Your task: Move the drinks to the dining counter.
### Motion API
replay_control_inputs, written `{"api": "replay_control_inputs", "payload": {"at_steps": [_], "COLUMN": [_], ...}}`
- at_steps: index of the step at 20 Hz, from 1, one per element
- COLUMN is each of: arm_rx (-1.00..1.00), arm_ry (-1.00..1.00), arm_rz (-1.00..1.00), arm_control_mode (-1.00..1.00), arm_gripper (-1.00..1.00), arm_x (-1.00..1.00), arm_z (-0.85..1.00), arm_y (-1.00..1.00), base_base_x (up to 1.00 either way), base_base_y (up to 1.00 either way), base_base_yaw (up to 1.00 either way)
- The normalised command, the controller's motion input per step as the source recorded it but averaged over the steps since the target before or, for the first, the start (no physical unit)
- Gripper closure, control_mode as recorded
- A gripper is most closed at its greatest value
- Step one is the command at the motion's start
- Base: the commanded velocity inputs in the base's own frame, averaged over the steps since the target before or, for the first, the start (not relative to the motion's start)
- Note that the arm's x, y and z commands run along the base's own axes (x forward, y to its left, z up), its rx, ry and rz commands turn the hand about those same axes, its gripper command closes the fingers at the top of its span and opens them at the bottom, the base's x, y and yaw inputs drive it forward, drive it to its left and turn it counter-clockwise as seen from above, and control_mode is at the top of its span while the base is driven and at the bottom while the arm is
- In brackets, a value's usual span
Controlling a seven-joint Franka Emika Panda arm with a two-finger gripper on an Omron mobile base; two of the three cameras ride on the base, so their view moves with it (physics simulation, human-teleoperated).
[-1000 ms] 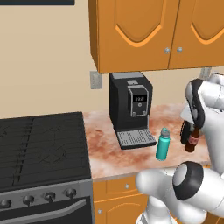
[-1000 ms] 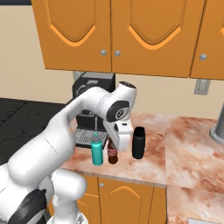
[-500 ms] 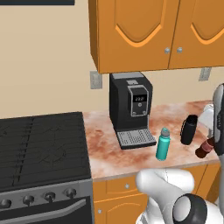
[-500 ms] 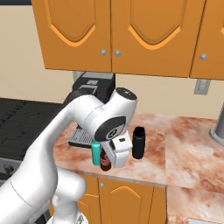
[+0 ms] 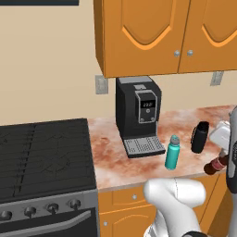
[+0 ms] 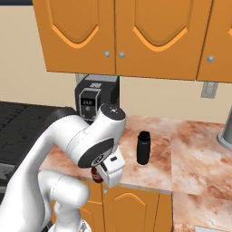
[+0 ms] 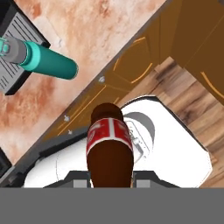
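While the gripper (image 7: pixel 110 186) clamped the small dark-brown red-labelled bottle (image 7: pixel 109 144) past the marbled worktop's (image 5: pixel 185 122) front edge, the teal grey-capped bottle (image 5: pixel 172 152) and black cylindrical flask (image 5: pixel 199 137) stood beside the black coffee machine (image 5: pixel 138 113).

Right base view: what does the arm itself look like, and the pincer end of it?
The arm is glossy white, built of thick rounded links, with a dark grey round cap on its big elbow joint. The hand is a white boxy block with a small dark slot on its side. The pincer has small dark finger tips.
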Motion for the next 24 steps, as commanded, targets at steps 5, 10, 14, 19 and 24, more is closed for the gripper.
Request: {"api": "replay_control_inputs", "payload": {"at_steps": [5, 10, 14, 19, 24], "arm_rx": [0.0, 0.0, 0.0, 0.0, 0.0], "arm_ry": [0.0, 0.0, 0.0, 0.0, 0.0], "arm_rz": [0.0, 0.0, 0.0, 0.0, 0.0], "arm_control_mode": [1.0, 1.0, 1.0, 1.0, 1.0], "arm_gripper": [1.0, 1.0, 1.0, 1.0, 1.0], "arm_x": [0.0, 0.0, 0.0, 0.0, 0.0], "arm_z": [0.0, 0.0, 0.0, 0.0, 0.0], "arm_y": [0.0, 0.0, 0.0, 0.0, 0.0], "base_base_x": [0.0, -0.31, -0.81, -1.0, -1.0], "base_base_y": [0.0, 0.0, 0.0, 0.0, 0.15], "base_base_yaw": [0.0, 0.04, 0.16, 0.22, 0.33]}}
